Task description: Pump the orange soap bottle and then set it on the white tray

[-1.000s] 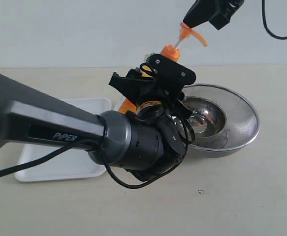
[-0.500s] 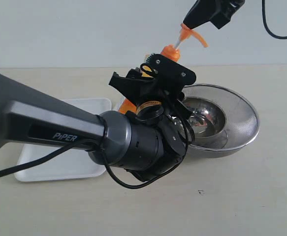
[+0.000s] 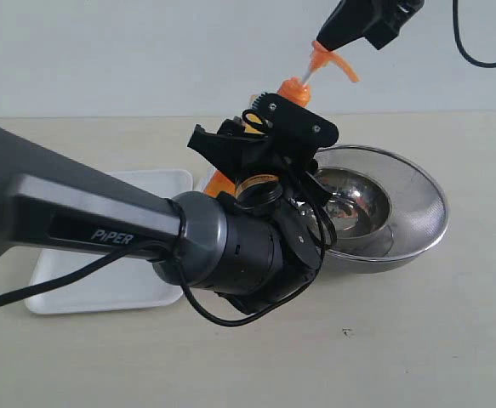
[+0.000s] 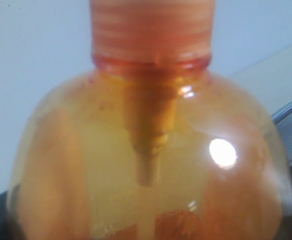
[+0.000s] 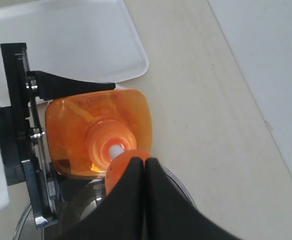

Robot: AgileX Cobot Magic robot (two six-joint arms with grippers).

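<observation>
Right gripper (image 3: 325, 39): 1, fingers pinched together with nothing between them, tips down on the orange pump head (image 5: 116, 171); the white stem shows below the head in the exterior view. Left gripper (image 3: 258, 141): 1, clamped on the orange soap bottle (image 3: 292, 89), with black fingers (image 5: 68, 85) against the body's sides as seen from the right wrist. Bottle count 1. It is tilted, neck leaning up toward the right gripper; the lower body is mostly hidden behind the left arm, so I can't tell whether its base touches the table (image 3: 401, 340). The left wrist view is filled by the bottle's shoulder and ribbed cap, orange liquid and dip tube visible inside; the black fingers show at the lower left and right edges. The bottle sits between the white tray (image 3: 103, 285) and the steel bowl (image 3: 426, 204), not on the tray. Tray count 1, flat on the table left of the bottle, nothing visible on it, partly covered by the left arm. Bowl count 1 seen, shiny inside with a mesh-looking outer wall, just right of the left gripper; can't tell if a second is nested in it.
</observation>
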